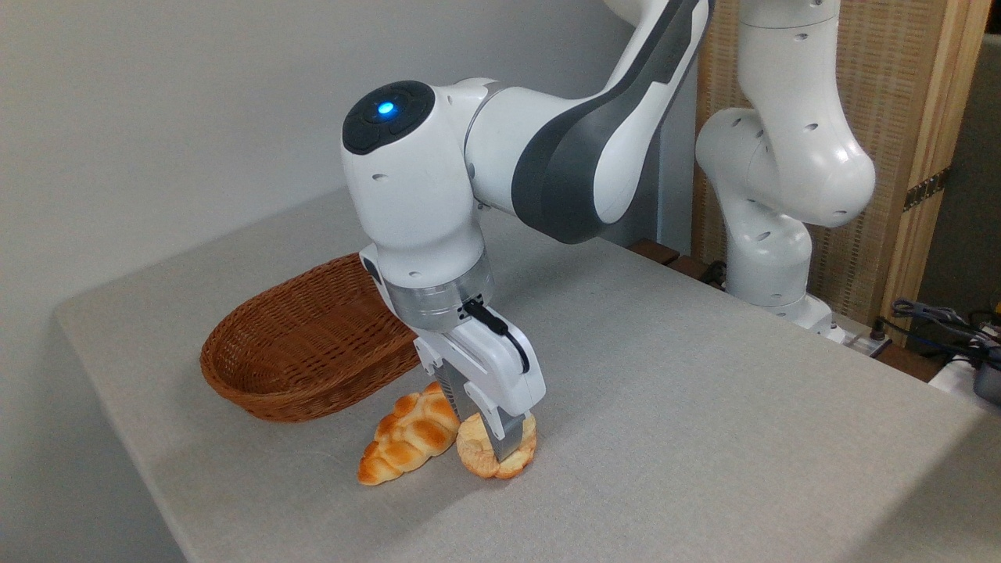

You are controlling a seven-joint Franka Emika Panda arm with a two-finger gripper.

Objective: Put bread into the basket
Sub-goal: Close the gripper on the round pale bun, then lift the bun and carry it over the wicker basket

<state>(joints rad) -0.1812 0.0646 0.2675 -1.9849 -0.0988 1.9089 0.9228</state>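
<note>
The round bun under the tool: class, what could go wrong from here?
1. The braided loaf lies right beside the bun, apparently touching; lifting may drag it.
2. The tool seems to grip the bun lying flat, but it may slip.
3. The basket rim rises close by; a low carry could clip it.

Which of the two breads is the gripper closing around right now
The small round pale-golden bun, on the right. The gripper's fingers straddle it, while the longer orange-brown braided loaf lies beside it on the left, ungripped.
</note>
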